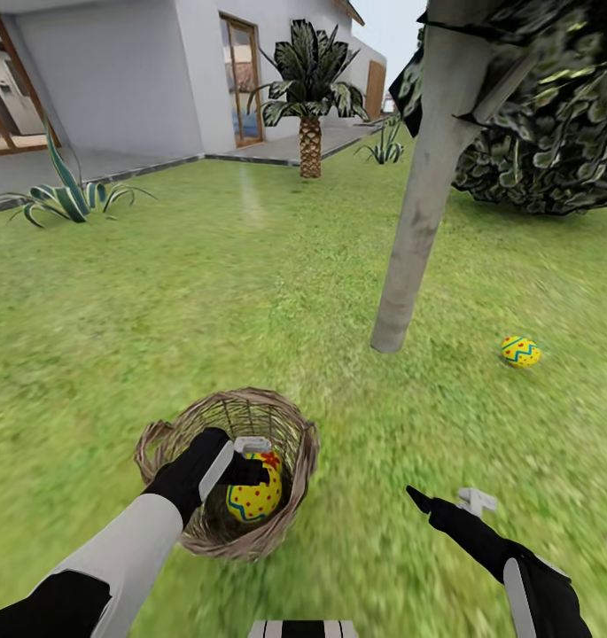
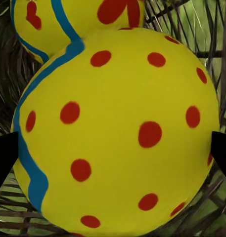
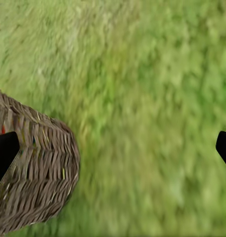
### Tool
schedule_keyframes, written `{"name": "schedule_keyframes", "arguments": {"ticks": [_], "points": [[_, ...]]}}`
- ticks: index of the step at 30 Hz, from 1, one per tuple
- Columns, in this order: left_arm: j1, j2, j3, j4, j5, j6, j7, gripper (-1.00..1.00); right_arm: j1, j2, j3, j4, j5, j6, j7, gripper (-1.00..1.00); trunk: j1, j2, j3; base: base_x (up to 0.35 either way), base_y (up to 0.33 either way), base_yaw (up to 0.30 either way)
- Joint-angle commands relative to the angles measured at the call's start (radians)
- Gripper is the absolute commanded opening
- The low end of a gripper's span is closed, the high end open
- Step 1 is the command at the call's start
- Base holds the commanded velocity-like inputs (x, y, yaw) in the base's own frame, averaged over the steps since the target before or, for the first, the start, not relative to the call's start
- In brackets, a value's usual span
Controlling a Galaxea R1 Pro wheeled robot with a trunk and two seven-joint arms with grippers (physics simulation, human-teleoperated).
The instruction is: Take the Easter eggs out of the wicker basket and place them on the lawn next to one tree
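— Head view first: where does the task stand?

— One egg on the grass (image 1: 520,352) lies on the lawn (image 1: 250,292) near the foot of the pale grey tree (image 1: 418,221). The wicker basket (image 1: 299,478) sits closer to the robot, with the left gripper (image 1: 241,461) reaching down into it beside a yellow egg. So the step in hand looks like fetching the second egg. The right gripper (image 1: 449,505) hangs over bare grass to the right of the basket, carrying nothing.

— And the left wrist view?

— A red-dotted egg (image 2: 117,133) with a blue zigzag band sits squarely between the two dark fingers (image 2: 4,158), one at each flank, spread to the egg's width. Whether they already press on the shell cannot be told. Behind it is a flower egg (image 2: 58,24), touching or just beside the dotted one, both down against the weave.

— Right wrist view?

— Blurred grass, the basket's woven wall to one side, and the fingers (image 3: 4,153) spread wide apart with nothing between them.

— What does the next move call for?

— Probably a firm squeeze on the dotted egg, a straight lift clear of the rim without knocking the flower egg, then a carry over to the same tree.
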Motion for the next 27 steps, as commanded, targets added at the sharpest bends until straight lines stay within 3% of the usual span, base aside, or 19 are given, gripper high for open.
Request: {"name": "schedule_keyframes", "arguments": {"ticks": [1, 11, 15, 27], "points": [[0.0, 0.001, -0.004, -0.002, 0.002, 0.004, 0.001, -1.0, -0.001, 0.001, -0.003, -0.001, -0.007, 0.009, 0.003, 1.0, -0.001, 0.0, 0.003, -0.007, 0.0, 0.0], [0.001, 0.002, -0.005, -0.046, 0.005, 0.073, 0.002, -1.0, -0.001, 0.001, -0.002, -0.001, -0.007, 0.009, 0.003, 1.0, -0.005, 0.002, 0.042, -0.001, 0.0, 0.0], [0.005, 0.002, -0.006, -0.127, 0.005, 0.134, 0.002, -1.0, -0.001, 0.001, -0.002, -0.001, -0.007, 0.009, 0.003, 1.0, -0.007, 0.003, 0.057, 0.0, 0.0, 0.0], [0.007, 0.002, 0.0, -0.252, 0.005, 0.134, 0.017, -1.0, -0.001, 0.001, -0.002, 0.001, -0.006, 0.009, 0.002, 1.0, -0.012, 0.006, 0.104, 0.0, 0.0, 0.0]]}}
